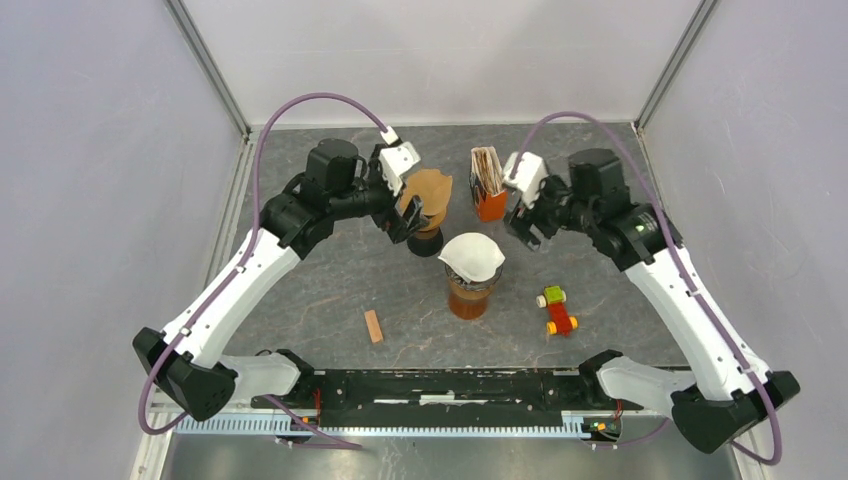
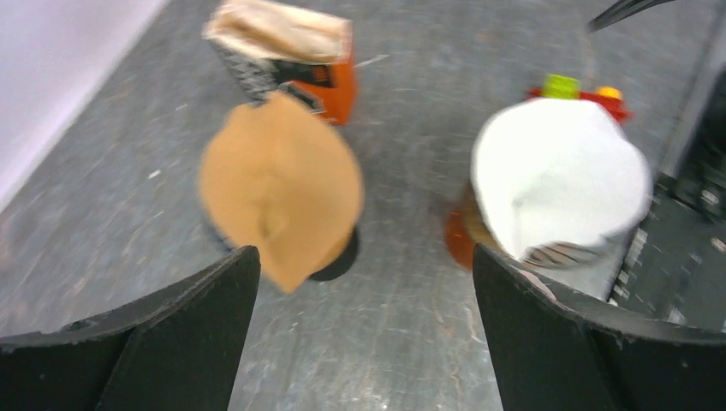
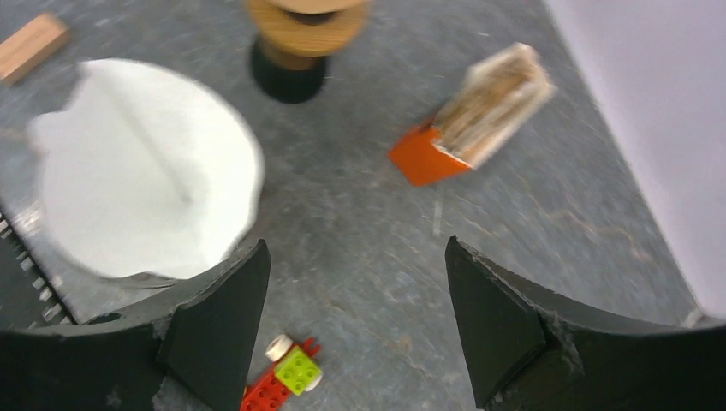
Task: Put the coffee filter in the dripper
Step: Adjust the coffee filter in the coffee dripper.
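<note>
A white paper coffee filter [image 1: 471, 256] sits in the amber glass dripper [image 1: 469, 298], and an orange holder [image 1: 489, 205] carries stacked filters. The left gripper [image 2: 364, 257] and right gripper [image 3: 355, 248] gape empty. The right wrist view catches a small wooden block [image 3: 30, 44]; the left wrist view does not.

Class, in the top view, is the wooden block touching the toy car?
No, the wooden block lies well apart from the toy car.

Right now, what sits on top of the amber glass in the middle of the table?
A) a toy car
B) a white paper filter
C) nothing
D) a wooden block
B: a white paper filter rests on the amber glass, while the wooden block and toy car lie apart from it.
</note>
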Controlling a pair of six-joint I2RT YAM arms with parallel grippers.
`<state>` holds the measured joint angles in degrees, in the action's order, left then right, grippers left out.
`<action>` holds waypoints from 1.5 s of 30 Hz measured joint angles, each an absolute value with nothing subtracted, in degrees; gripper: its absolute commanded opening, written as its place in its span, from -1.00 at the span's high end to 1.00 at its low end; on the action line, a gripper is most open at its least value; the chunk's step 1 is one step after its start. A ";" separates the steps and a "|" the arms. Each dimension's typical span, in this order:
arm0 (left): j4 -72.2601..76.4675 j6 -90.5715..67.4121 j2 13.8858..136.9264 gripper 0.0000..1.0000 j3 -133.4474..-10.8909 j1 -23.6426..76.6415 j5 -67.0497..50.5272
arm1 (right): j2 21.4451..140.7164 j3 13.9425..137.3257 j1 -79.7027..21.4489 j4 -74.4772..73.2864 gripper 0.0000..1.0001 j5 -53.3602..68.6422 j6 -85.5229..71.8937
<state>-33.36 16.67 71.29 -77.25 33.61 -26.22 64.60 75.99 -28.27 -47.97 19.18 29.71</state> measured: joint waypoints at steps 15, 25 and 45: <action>-24.71 2.42 69.41 -0.90 -78.76 23.59 -3.70 | 65.28 75.68 -17.50 -31.35 -0.86 9.19 19.51; -23.90 0.58 75.18 -0.91 -78.50 25.15 -7.99 | 67.22 74.52 -17.43 -30.48 -0.88 9.87 19.09; -29.23 9.28 92.84 -0.85 -88.77 30.74 -1.76 | 66.78 70.54 -16.03 -30.41 -0.92 11.90 19.16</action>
